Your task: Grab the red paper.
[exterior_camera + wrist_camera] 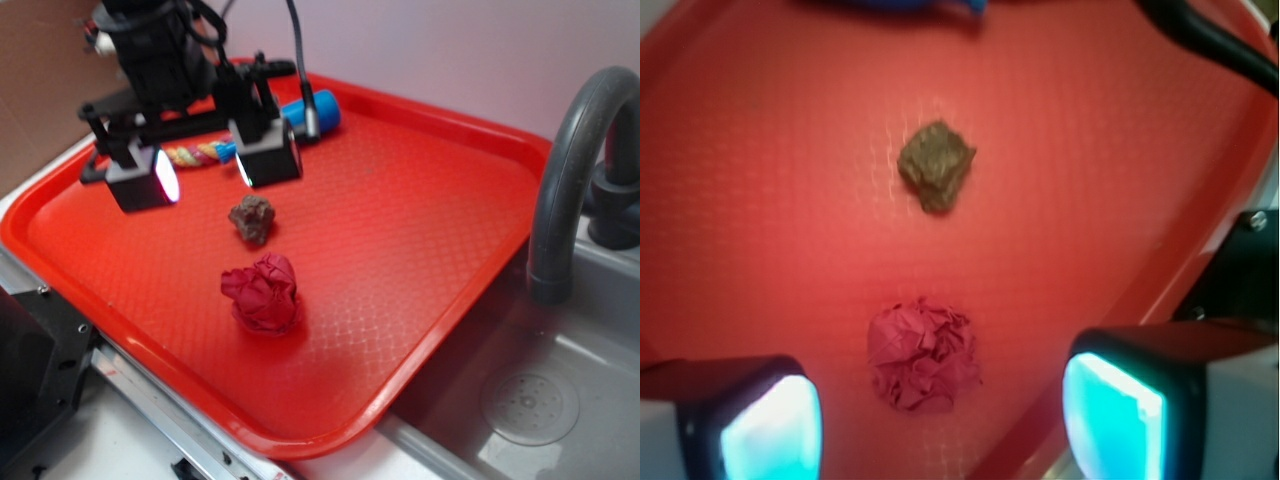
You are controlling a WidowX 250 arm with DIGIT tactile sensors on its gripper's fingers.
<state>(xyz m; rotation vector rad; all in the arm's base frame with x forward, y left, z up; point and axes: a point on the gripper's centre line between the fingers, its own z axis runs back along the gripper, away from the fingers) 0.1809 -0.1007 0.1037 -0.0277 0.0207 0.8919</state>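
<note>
A big flat red tray (420, 230) with a bumpy diamond pattern fills most of the exterior view. It sits on a pale counter, and its right corner hangs over a grey sink (560, 400). The sink has a round drain (530, 405) at the lower right of the frame. A dark grey tap (575, 160) curves up at the right edge. The wall behind, at the top of the frame, is plain and pale.

The red paper (262, 293) lies on the tray, low and left of the middle of the frame. It is a crumpled ball, darker than the tray. Just above it, a little apart, lies a small brown lump (252, 218).

The gripper (205, 172) hangs in the air at the upper left of the frame, over the far part of the tray. Its two fingers are spread wide and hold nothing. The pads glow pale. Behind it lie a blue tube (308, 112) and a bit of coloured rope (195, 153).

In the wrist view, the red paper (923, 355) sits low in the frame, between the two glowing pads (770, 430). The brown lump (937, 165) is above it.
</note>
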